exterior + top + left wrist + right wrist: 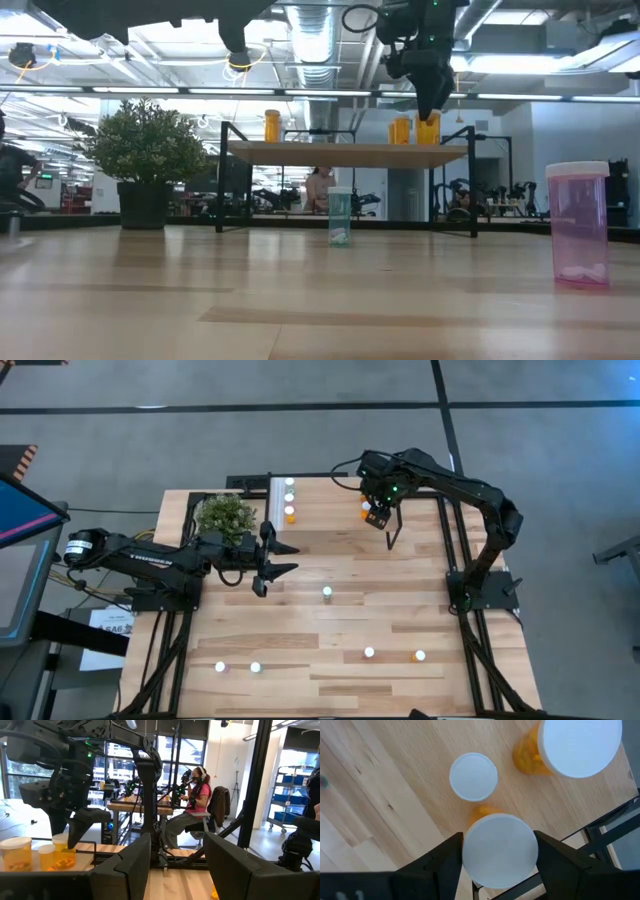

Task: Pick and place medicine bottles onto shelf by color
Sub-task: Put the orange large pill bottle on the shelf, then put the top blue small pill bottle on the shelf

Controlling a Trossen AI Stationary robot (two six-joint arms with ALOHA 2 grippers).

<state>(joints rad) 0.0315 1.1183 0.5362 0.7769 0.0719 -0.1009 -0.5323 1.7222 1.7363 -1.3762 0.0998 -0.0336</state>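
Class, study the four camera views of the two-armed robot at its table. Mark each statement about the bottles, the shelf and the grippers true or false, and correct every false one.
1. The right gripper sits over the shelf, its fingers either side of an orange bottle. True.
2. The left gripper holds a green bottle. False: it is open and holds nothing.
3. A pink bottle stands on the tabletop near the low camera. True.
4. The potted plant stands on the shelf. False: it stands on the tabletop beside it.
5. Every bottle is already shelved. False: several remain on the tabletop.
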